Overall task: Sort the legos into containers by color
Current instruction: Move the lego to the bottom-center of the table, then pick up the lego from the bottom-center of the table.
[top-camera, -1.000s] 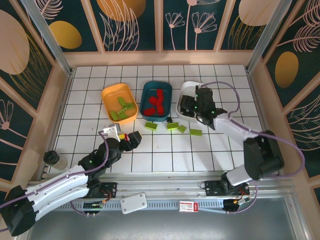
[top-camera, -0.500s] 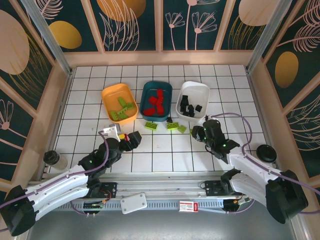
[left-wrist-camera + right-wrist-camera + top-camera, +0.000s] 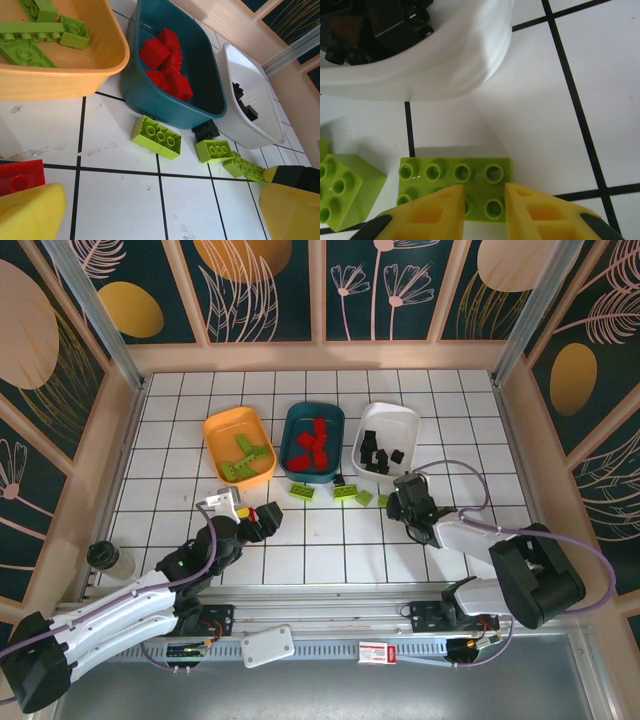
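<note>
1. Brick at the right gripper [image 3: 484,190]: lime green two-by-four studded plastic brick [image 3: 455,172], lying flat with studs up on the white tiled table [image 3: 580,60]. Its long side runs across the right wrist view.
2. Jaws vs brick: the right fingers are drawn in to a narrow gap, with tips over the brick's near stud row toward its right end. The brick extends well past the left finger only. Can't tell whether they actually pinch it.
3. Location: the brick sits just in front of the white rounded plastic tray [image 3: 400,420], close to its wall but apart. A square lime green brick [image 3: 342,192] lies just to its left with a small gap between them.
4. Left gripper [image 3: 160,200]: jaws wide with nothing between them, well above the table in front of the orange-yellow tray. A small red brick [image 3: 20,176] lies on the table below the finger at the left of the left wrist view.
5. Orange-yellow rounded plastic tray [image 3: 215,430]: holds lime green bricks [image 3: 245,458], several of them, some long.
6. Dark teal plastic tray [image 3: 290,425], the middle one: holds a pile of red bricks [image 3: 310,445].
7. The white tray holds black bricks [image 3: 378,457], bunched at its near end.
8. Loose in front of the teal tray: a lime green eight-stud brick [image 3: 156,136], a small black brick [image 3: 206,131] close to the tray wall, and a lime green eight-stud brick [image 3: 216,150] just beside the black one.
</note>
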Robot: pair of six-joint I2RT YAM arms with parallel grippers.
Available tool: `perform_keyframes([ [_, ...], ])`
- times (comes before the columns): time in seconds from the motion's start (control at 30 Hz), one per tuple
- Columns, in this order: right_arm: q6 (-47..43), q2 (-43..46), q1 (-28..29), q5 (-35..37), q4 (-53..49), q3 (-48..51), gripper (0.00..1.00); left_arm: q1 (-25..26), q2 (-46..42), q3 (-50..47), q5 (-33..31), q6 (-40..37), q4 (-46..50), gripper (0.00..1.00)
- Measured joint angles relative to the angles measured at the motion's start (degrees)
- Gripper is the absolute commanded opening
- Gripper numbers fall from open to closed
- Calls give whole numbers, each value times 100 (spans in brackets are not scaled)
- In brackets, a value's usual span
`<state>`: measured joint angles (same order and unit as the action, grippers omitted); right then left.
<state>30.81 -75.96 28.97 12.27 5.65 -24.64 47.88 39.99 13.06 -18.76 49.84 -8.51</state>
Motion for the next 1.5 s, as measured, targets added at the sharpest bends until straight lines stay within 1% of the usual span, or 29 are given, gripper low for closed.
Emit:
perform_keyframes([
  [0.1, 68, -105, 442, 170, 7, -72, 26, 0, 0, -2, -17, 0, 0, 98],
  [0.37, 616, -243, 1775, 236, -13, -175, 25, 0, -50, -74, -87, 0, 4, 98],
  [0.5, 859, -417, 2612, 273, -275, -448, 27, 0, -114, -87, -120, 0, 7, 99],
  [0.57, 881, -498, 2981, 302, -555, -656, 34, 0, -168, -120, -127, 0, 9, 99],
  [0.6, 870, -509, 3126, 341, -708, -765, 41, 0, -195, -142, -127, 2, 11, 99],
  [0.63, 841, -505, 3222, 387, -822, -861, 49, 0, -214, -153, -127, 2, 24, 98],
  [0.7, 719, -448, 3289, 420, -927, -1010, 61, 0, -247, -166, -131, 7, 35, 99],
  [0.73, 579, -387, 3272, 389, -938, -1054, 64, 0, -269, -166, -133, 22, 48, 98],
  [0.9, -63, -367, 2922, -94, -938, -1224, 69, 0, -348, -173, -151, 50, 109, 99],
  [1.1, -835, -857, 2566, -664, -844, -1429, 71, 0, -348, -173, -175, 85, 131, 99],
  [1.27, -1161, -1143, 2282, -1163, -745, -1554, 71, 0, -348, -173, -214, 87, 140, 98],
  [1.37, -1252, -1309, 2264, -1451, -713, -1572, 72, 0, -348, -173, -238, 87, 162, 99],
  [1.5, -1252, -1360, 2396, -1733, -719, -1572, 70, 0, -369, -173, -275, 87, 184, 98],
])
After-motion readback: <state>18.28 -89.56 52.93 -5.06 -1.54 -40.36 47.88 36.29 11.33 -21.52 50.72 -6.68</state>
